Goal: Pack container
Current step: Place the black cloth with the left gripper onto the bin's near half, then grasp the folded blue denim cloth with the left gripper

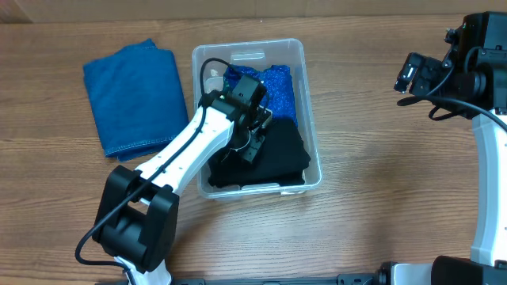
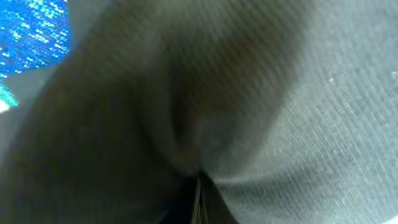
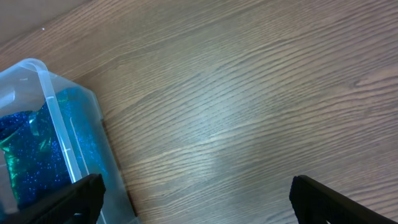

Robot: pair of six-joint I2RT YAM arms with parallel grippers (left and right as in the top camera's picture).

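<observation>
Far left: folded blue cloth (image 1: 135, 99) lay flat on the table (image 1: 380, 182), just beside the container, not touching it that I could tell. Plain matte weave, stitched hem, rough rectangle. Not yet packed.

Left of centre: container (image 1: 312, 127), clear plastic, rectangular, rounded corners, raised rim. Two cloths inside. A glittery blue one (image 1: 279, 83) filled the far half, its speckled sheen showing through the wall. A black cloth (image 1: 277, 158), soft and matte, loosely folded, filled the near half.

Left gripper (image 1: 257, 131) was down inside the container, on the far edge of the black cloth. Its wrist view was filled with dark ribbed fabric drawn into a crease. Fingers hidden, so I could not tell whether the jaws were spread or pinching.

Far right: right gripper (image 3: 198, 182) hung over bare woodgrain, well apart from the container, jaws spread wide, holding nothing.

Judgement: roughly two thirds done. Black cloth being seated, and the blue cloth on the table looked like the last piece. Room above the black cloth seemed enough.
</observation>
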